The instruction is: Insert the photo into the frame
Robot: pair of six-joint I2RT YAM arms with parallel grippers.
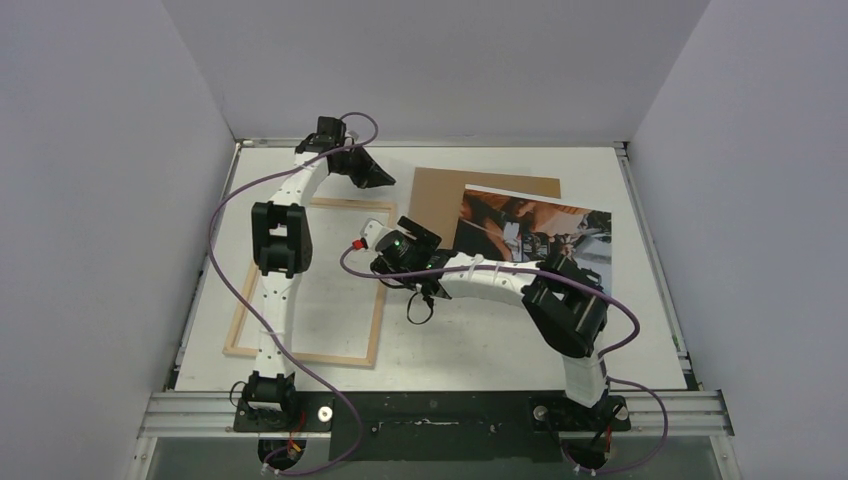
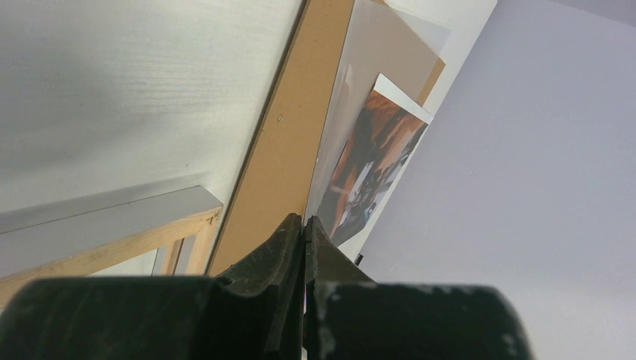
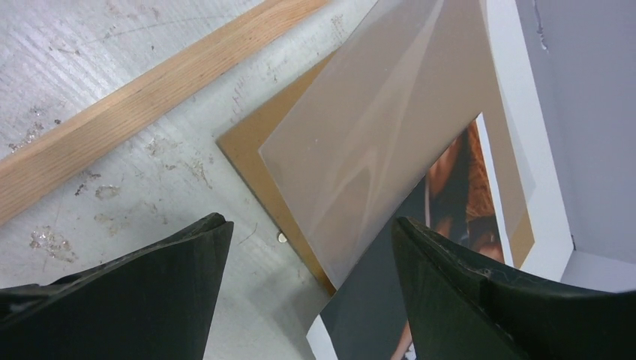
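- Your photo (image 1: 540,228) lies outside the frame (image 1: 330,358), at its two o'clock; nothing is inserted yet.
- Left gripper (image 2: 305,223) is closed and empty; right gripper (image 3: 309,225) gapes wide, holding nothing.

Photo (image 1: 540,235), ahead of the right jaws: black and tan-orange print with pale bluish patches and a white border. Frame (image 1: 379,330), beside the left jaws: pale bare wood, grain visible; backing board (image 1: 440,195) plain brown; clear sheet (image 3: 375,142) colourless with pale glare streaks. Desk (image 1: 450,340) white, faintly ribbed and scuffed; jaws black; cables (image 1: 211,245) purple.
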